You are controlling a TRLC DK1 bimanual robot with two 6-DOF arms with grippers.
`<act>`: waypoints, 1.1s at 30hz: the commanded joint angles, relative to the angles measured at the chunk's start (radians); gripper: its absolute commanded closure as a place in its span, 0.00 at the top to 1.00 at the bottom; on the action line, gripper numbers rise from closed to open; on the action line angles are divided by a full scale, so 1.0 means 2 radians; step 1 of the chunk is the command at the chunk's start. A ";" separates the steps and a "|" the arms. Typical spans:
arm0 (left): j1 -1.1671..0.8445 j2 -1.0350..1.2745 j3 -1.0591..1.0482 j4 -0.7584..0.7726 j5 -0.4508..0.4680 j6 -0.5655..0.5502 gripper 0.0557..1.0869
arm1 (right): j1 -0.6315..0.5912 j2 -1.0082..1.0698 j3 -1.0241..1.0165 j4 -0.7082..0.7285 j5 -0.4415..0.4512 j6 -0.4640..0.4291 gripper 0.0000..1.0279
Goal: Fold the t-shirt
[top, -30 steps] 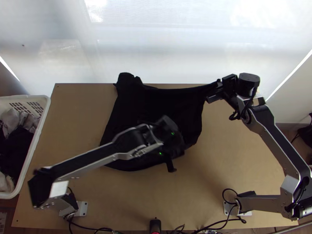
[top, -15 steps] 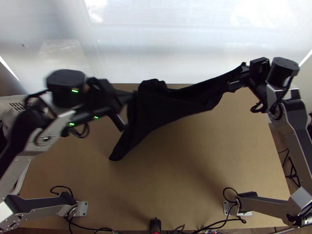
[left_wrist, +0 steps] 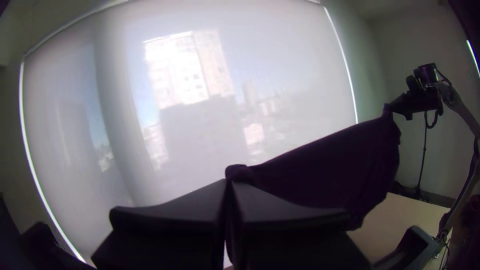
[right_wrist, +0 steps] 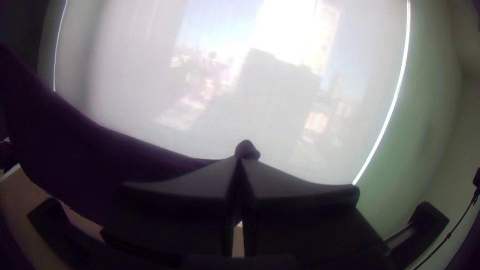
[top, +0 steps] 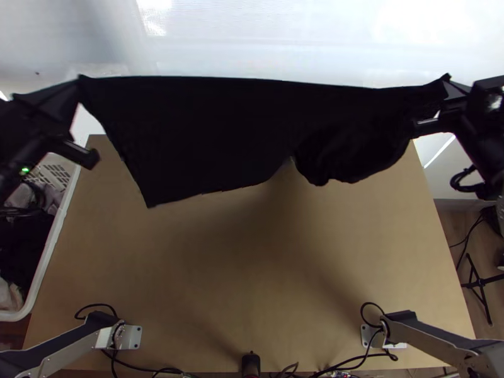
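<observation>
Left gripper (top: 74, 89): pinches one end of the black t-shirt (top: 220, 126) between wide flat black fingers (left_wrist: 172, 207); shows a small clump of cloth above the fingertips in its own wrist view.
Right gripper (top: 451, 91): pinches the opposite end of the same edge; shows a little tuft poking up between its fingertips in its own wrist view.
T-shirt: hangs in the air between both grippers, above the far part of the desk; runs nearly straight along the held edge.
Lower edge: drops to a pointed corner toward the left, rises near the middle, then sags in a rounded drape toward the right.
Light wooden desk (top: 252, 264): lies beneath, with a soft shadow across it.
White plastic basket (top: 55, 233): stands at the left side, filled with dark and pale cloths (top: 22, 239).
Pale translucent blind (top: 264, 38): spans the area beyond the far edge, with buildings (left_wrist: 177, 72) faintly visible through it.
Black stand (top: 482, 286): rests on the floor, right of the desk.
</observation>
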State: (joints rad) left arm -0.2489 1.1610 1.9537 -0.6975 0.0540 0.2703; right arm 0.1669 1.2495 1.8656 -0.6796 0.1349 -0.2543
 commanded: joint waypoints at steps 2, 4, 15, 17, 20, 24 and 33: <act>0.051 -0.054 0.004 0.030 -0.004 -0.008 0.03 | 0.039 -0.055 0.036 -0.021 0.007 -0.016 0.03; 0.051 -0.072 0.005 0.031 -0.003 -0.009 0.03 | 0.054 -0.072 0.036 -0.021 0.010 -0.023 0.03; 0.056 -0.156 -0.012 0.019 -0.004 -0.006 0.03 | 0.063 -0.157 0.031 -0.021 0.012 -0.063 0.03; 0.058 -0.168 -0.014 0.007 -0.003 0.000 0.03 | 0.064 -0.169 0.027 -0.022 0.008 -0.069 0.03; 0.058 -0.185 -0.016 -0.012 0.003 0.018 0.03 | 0.064 -0.193 0.020 -0.022 0.002 -0.078 0.03; 0.059 -0.202 -0.016 -0.022 0.005 0.055 0.03 | 0.063 -0.234 -0.003 -0.021 -0.003 -0.097 0.03; 0.088 -0.238 -0.023 -0.068 0.044 0.072 0.03 | 0.055 -0.313 -0.045 -0.048 -0.016 -0.128 0.03</act>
State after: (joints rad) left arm -0.1230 0.7403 1.9217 -0.7723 0.0853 0.3870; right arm 0.2901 0.7261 1.8160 -0.7300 0.1188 -0.4808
